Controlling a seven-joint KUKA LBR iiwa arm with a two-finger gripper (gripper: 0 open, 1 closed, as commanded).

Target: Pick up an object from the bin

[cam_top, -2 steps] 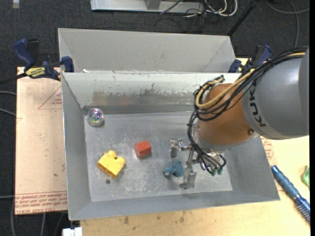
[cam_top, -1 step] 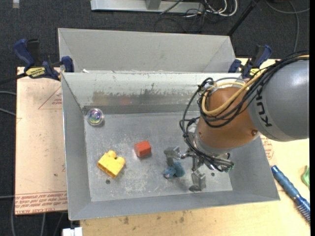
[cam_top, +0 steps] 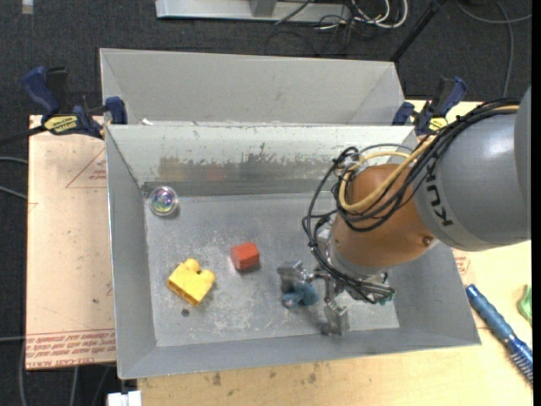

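Observation:
My gripper (cam_top: 314, 299) is low over the bin floor, right of the middle and near the front wall. Its two metal fingers stand apart, one finger (cam_top: 292, 274) to the left and the other finger (cam_top: 336, 320) nearer the front. A small teal-blue thing (cam_top: 300, 294) lies on the floor between them, close against the left one; its shape is partly hidden. The fingers are not closed on it. A red cube (cam_top: 246, 256) lies a little to the left of the gripper.
A yellow toy brick (cam_top: 191, 281) lies at the front left of the bin floor. A shiny glass marble (cam_top: 163, 201) sits in the back left corner. The arm with its orange cover and cables hangs over the right side of the bin.

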